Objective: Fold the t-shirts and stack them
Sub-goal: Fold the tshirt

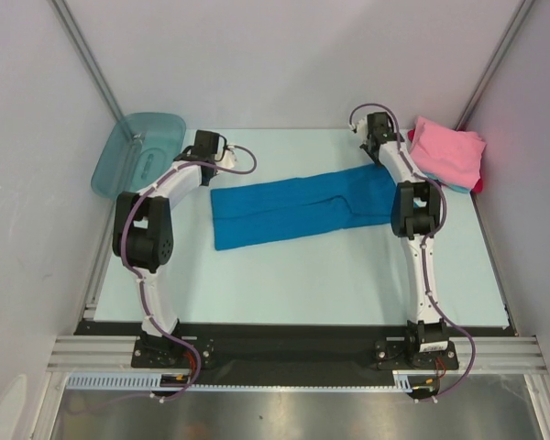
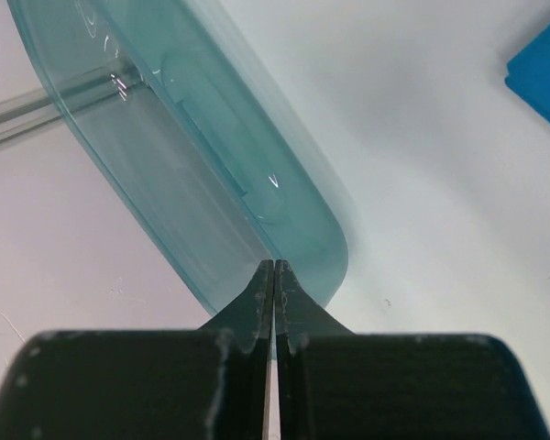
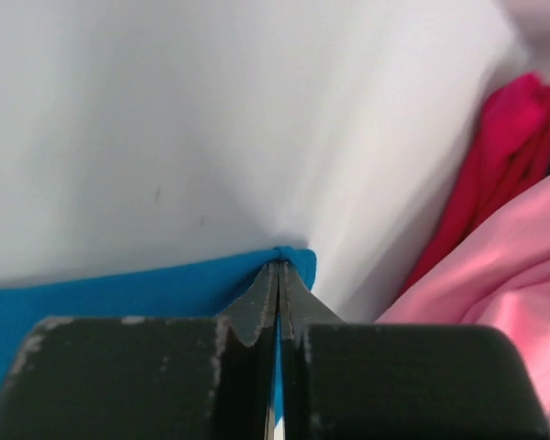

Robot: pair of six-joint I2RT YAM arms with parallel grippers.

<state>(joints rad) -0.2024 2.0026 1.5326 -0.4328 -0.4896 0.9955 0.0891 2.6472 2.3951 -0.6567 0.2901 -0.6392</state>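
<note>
White-walled cell, pale bench [image 1: 302, 284] with both arms reaching to the far side. The blue t-shirt [image 1: 293, 211] lies mid-bench as a long strip, already narrowed lengthwise, running from left-centre up to the right arm. The right pincer [image 3: 277, 266] is closed on nothing, just over the far right corner of that strip; blue cloth lies beneath the tips, not between the jaws. The left pincer [image 2: 274, 266] is closed on nothing, tips just at the rim of the teal tub [image 1: 137, 151], well apart from the strip's left end. Step looks like mid-fold on the blue t-shirt, the short-way fold not yet done. The next move probably calls for opening the right pincer and gripping the right end to halve the strip. The left arm would need to come back, open and pin or lift the near-side corner, since one-corner pulling may drag or skew the cloth. The finished stack sits at the far right: pink t-shirt [image 1: 449, 151] on top, a red shirt [image 3: 504, 156] and a light blue edge [image 1: 460, 188] under it, right beside the right arm. That pile is close enough for the forearm or the swinging cloth to snag it. The tub leans at the far left corner, out of the fold path.
</note>
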